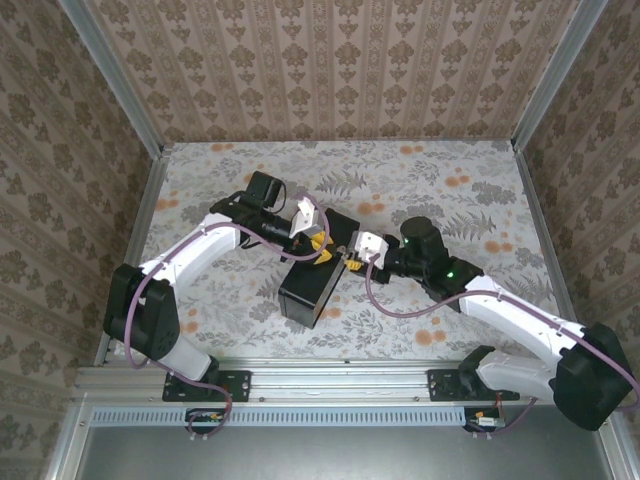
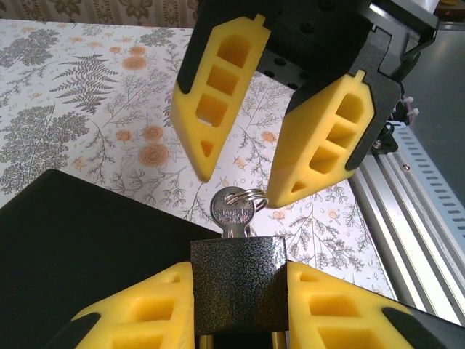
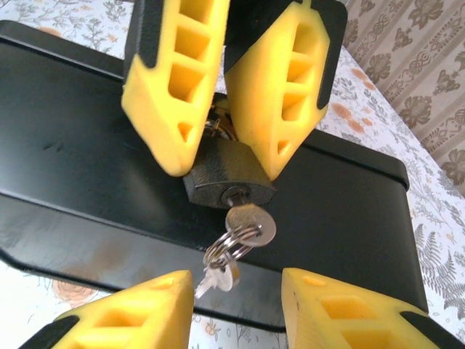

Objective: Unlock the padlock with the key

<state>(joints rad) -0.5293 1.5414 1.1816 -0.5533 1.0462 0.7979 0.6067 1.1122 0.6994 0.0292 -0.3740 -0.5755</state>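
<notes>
Silver key in padlock | left fingers clamp it — right fingers apart

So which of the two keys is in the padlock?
The larger silver key, its head sticking out of the padlock; the smaller key only dangles from the ring.

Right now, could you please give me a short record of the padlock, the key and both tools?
padlock: dark body, held in the left tool, above the black box
key: seated in the padlock's keyhole, a ring hanging from it
left tool: shut on the padlock
right tool: open, facing the key, not touching it
black box: lying on the floral table
lock state: shackle mostly hidden, cannot tell
</notes>
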